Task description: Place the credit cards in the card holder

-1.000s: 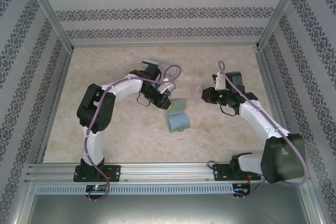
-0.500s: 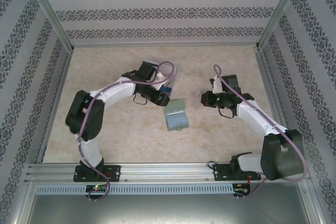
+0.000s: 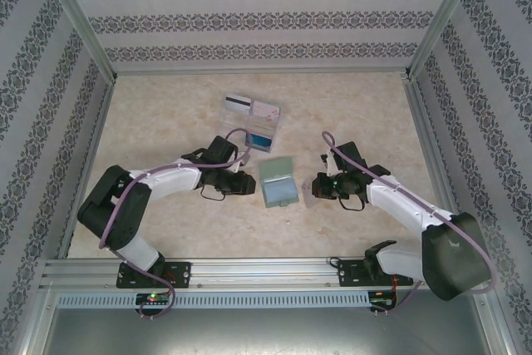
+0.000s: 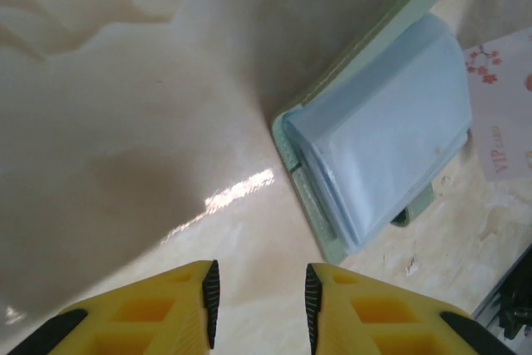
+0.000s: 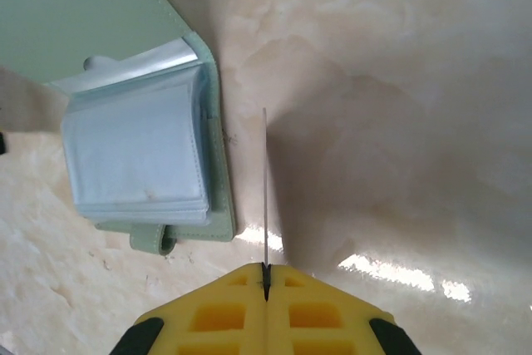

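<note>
The card holder [image 3: 278, 182] lies open mid-table, grey-green with pale blue pockets [image 5: 137, 151] facing up. My left gripper [image 3: 252, 186] sits low just left of it, open, nothing between its yellow fingers [image 4: 258, 301]. My right gripper [image 3: 313, 188] is just right of the holder, shut on a pale pink patterned credit card [image 3: 311, 198]. That card shows edge-on [image 5: 265, 189] in the right wrist view and, past the card holder [image 4: 374, 139] in the left wrist view, as a flowered face [image 4: 503, 114]. Three more credit cards lie at the back: white-grey with a black stripe [image 3: 238, 104], pink [image 3: 266, 110], blue [image 3: 261, 135].
Patterned walls and metal posts [image 3: 79, 18] enclose the beige table [image 3: 166, 114]. An aluminium rail [image 3: 266, 270] runs along the near edge by the arm bases. Open table surface lies to the far left and far right of the arms.
My left arm has pulled back from the cards at the back, uncovering them, and come down beside the holder's left edge, its jaws wider. The right gripper carried its card nearer to the holder.
</note>
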